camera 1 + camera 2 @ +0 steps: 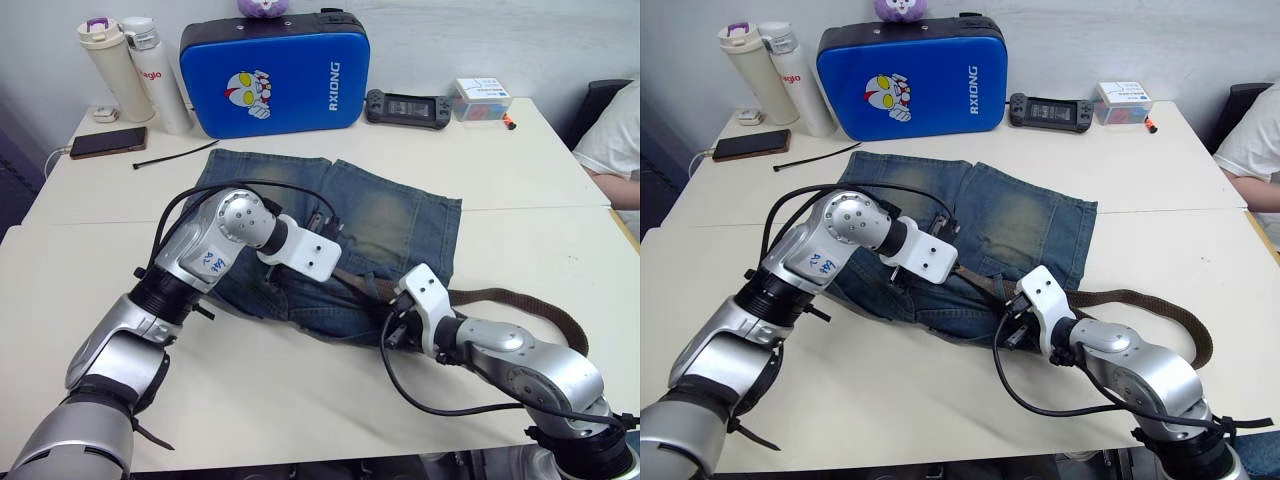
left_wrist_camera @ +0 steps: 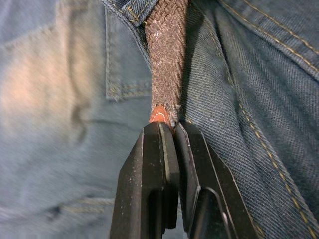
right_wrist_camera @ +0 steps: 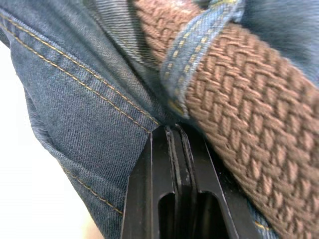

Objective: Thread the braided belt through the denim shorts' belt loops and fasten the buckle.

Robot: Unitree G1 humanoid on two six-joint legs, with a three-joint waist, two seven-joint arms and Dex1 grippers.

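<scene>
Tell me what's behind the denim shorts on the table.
Behind the denim shorts stands a blue case, with two bottles, a phone and a black cable tie to its left, a game console to its right. Whatever lies under the shorts is covered.

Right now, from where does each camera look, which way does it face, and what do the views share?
Left eye view and right eye view: on the head, facing forward and down over the table; both arms show, over the denim shorts.
Left wrist view: on the left wrist, looking along the left gripper, shut on the braided belt.
Right wrist view: on the right wrist, looking along the right gripper, shut on the shorts' denim beside a belt loop.
Shared: every view shows the belt and the shorts.
</scene>
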